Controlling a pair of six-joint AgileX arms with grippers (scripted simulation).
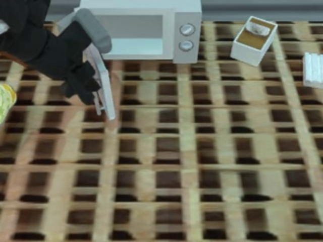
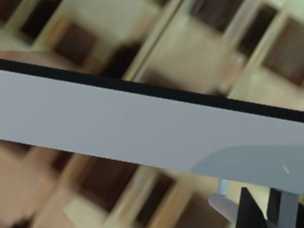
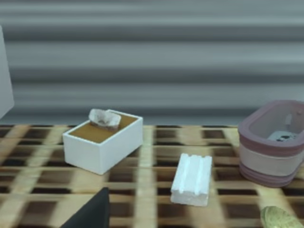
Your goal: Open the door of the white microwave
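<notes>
my left gripper [image 1: 98, 96] clamps the door [image 1: 105, 85]; i'd follow its hinge arc outward from the white microwave [image 1: 151, 27].

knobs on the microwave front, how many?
2, both on the white microwave's right front panel, stacked: upper knob, lower knob directly below it. None appear hidden.

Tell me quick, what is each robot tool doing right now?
Left tool: at the swung-open door, open or closed cannot be told.
Right tool: holding nothing visible.
</notes>
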